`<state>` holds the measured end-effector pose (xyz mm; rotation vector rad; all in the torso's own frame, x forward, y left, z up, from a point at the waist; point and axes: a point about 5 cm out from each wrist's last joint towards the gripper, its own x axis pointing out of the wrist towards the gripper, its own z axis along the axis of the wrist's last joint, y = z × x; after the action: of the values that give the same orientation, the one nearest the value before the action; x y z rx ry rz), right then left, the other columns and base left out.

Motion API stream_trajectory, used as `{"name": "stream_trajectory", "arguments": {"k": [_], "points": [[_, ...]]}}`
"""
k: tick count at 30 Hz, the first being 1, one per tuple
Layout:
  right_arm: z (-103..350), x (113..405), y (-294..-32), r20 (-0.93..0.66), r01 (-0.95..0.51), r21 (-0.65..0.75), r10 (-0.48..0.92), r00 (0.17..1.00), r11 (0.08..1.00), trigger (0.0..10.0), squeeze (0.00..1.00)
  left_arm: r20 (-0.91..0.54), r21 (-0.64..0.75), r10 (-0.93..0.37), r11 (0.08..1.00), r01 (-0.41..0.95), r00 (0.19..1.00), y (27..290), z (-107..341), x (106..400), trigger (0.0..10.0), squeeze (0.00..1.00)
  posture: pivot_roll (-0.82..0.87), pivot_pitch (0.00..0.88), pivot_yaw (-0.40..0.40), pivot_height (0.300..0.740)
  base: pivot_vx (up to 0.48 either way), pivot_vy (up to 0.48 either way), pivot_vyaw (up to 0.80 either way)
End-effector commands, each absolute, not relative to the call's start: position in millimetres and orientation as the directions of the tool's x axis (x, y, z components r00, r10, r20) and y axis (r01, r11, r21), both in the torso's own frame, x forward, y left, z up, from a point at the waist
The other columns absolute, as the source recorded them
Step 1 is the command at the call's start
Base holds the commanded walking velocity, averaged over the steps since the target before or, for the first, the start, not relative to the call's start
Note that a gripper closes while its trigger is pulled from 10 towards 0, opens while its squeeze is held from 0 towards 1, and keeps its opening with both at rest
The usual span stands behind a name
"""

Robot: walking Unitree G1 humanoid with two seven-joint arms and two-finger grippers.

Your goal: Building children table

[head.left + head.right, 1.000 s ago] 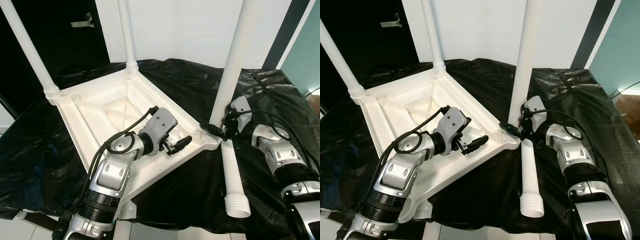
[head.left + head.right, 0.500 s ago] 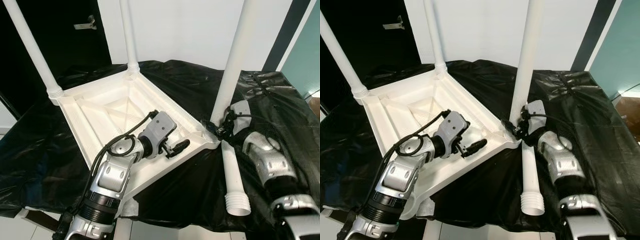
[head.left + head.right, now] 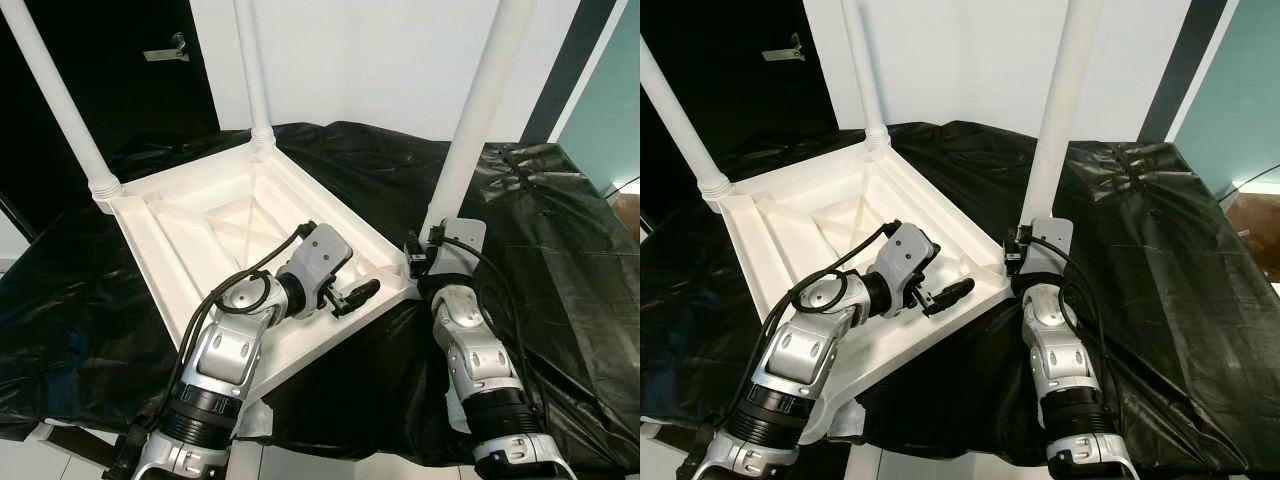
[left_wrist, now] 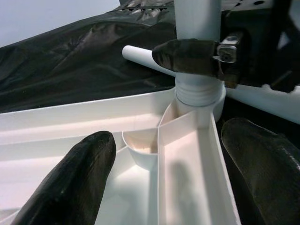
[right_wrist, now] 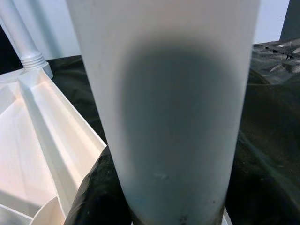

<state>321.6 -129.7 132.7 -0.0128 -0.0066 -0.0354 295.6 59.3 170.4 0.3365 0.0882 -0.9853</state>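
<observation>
A white children's table (image 3: pixel 170 240) lies upside down on a black plastic sheet (image 3: pixel 560 260). Three legs stand up from its corners: far left (image 3: pixel 60 110), back (image 3: pixel 252 70) and near right (image 3: pixel 475 130). My right gripper (image 3: pixel 425 258) is shut on the base of the near right leg (image 5: pixel 164 93), just above its threaded socket (image 4: pixel 197 93). Inside the table's underside, my left gripper (image 3: pixel 358 296) stands open, pointing at that same corner with its fingers (image 4: pixel 84 168) spread over the ribs. A loose white leg (image 4: pixel 140 55) lies on the sheet beside the socket.
A black door with a metal handle (image 3: pixel 165 50) stands at the back left, beside a white wall. A teal wall (image 3: pixel 615 110) is at the right. The sheet-covered surface ends near me, with pale floor (image 3: pixel 330 465) below its edge.
My right forearm has swung inward and now runs straight up to the leg, covering the loose leg on the sheet. Its gripper stays at the leg's base. The left arm has hardly moved.
</observation>
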Motion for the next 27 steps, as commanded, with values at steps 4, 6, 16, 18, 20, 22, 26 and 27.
{"name": "stream_trajectory", "arguments": {"k": [4,6,16,18,20,22,26,27], "points": [[112.7,311.1,-121.2,-0.094,-0.005,-0.035,0.001,0.996,0.999,10.0,0.00,-0.196,0.285,-0.706,0.623,0.728,0.681,65.5,169.5,302.6,10.0,0.00,-0.02,0.000,-0.011,0.740,0.000,0.000,0.00],[113.0,311.0,-122.2,-0.096,0.002,-0.035,-0.005,0.995,0.999,10.0,0.00,-0.192,0.290,-0.705,0.624,0.726,0.683,65.9,170.1,303.1,10.0,0.00,-0.02,0.000,-0.009,0.740,0.000,0.000,0.00],[123.2,307.6,-143.3,-0.026,-0.039,-0.082,0.037,0.999,0.996,10.0,1.00,-0.188,0.297,-0.705,0.623,0.724,0.684,67.6,169.8,301.3,10.0,0.00,-0.02,0.000,-0.009,0.740,0.000,0.000,0.00],[125.0,306.9,-147.2,-0.018,-0.050,-0.083,0.049,0.999,0.995,10.0,1.00,-0.188,0.297,-0.705,0.623,0.724,0.684,68.0,169.9,301.3,10.0,0.00,-0.02,0.000,-0.009,0.740,0.000,0.000,0.00],[126.9,306.2,-151.7,-0.010,-0.076,-0.086,0.075,0.997,0.993,10.0,1.00,-0.188,0.298,-0.705,0.622,0.724,0.683,68.4,169.9,301.3,10.0,0.00,-0.02,0.000,-0.009,0.740,0.000,0.000,0.00],[129.2,304.6,-157.1,-0.002,-0.125,-0.092,0.125,0.992,0.988,10.0,1.00,-0.188,0.298,-0.706,0.622,0.724,0.683,68.6,169.9,301.4,10.0,0.00,-0.03,0.000,-0.010,0.740,0.000,0.000,0.00],[134.7,299.8,-171.9,0.015,-0.306,-0.107,0.309,0.951,0.946,10.0,0.00,-0.186,0.297,-0.715,0.613,0.732,0.674,67.6,169.0,300.0,10.0,0.00,-0.04,0.000,-0.003,0.740,0.000,0.000,0.00],[135.5,299.0,-174.1,0.009,-0.357,-0.099,0.359,0.933,0.929,10.0,0.00,-0.188,0.295,-0.721,0.606,0.738,0.667,66.8,168.3,299.0,10.0,0.00,-0.04,0.000,-0.002,0.740,0.000,0.000,0.00]]}}
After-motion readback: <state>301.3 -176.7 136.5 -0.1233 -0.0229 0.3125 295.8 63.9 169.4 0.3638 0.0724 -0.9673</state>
